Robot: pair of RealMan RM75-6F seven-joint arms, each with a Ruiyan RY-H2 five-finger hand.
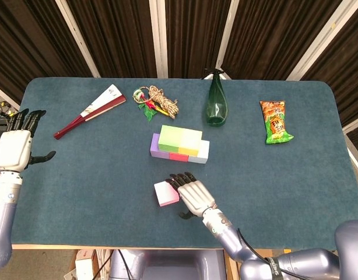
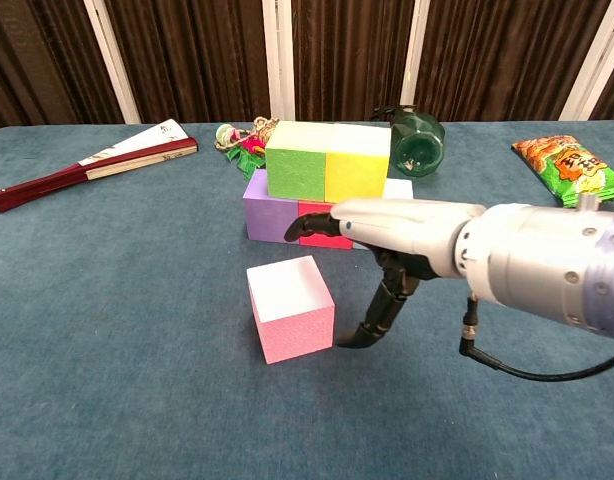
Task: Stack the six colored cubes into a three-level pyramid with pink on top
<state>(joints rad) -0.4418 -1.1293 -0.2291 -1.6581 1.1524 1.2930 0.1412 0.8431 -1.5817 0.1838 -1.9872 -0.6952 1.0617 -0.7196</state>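
A pink cube (image 1: pixel 166 193) (image 2: pixel 290 308) sits alone on the blue table, in front of the stack. The stack has purple (image 2: pixel 270 217), red (image 2: pixel 325 228) and pale blue (image 1: pixel 202 153) cubes below, with green (image 2: pixel 295 160) and yellow (image 2: pixel 357 163) cubes on top. My right hand (image 1: pixel 193 195) (image 2: pixel 402 235) hovers just right of the pink cube, fingers spread above its right edge and thumb hanging down beside it, holding nothing. My left hand (image 1: pixel 14 149) is open at the far left table edge, away from the cubes.
A folded fan (image 1: pixel 90 109) lies at the back left. A rope bundle (image 1: pixel 156 102) and a green glass bottle (image 1: pixel 216 102) lie behind the stack. A snack bag (image 1: pixel 275 122) is at the right.
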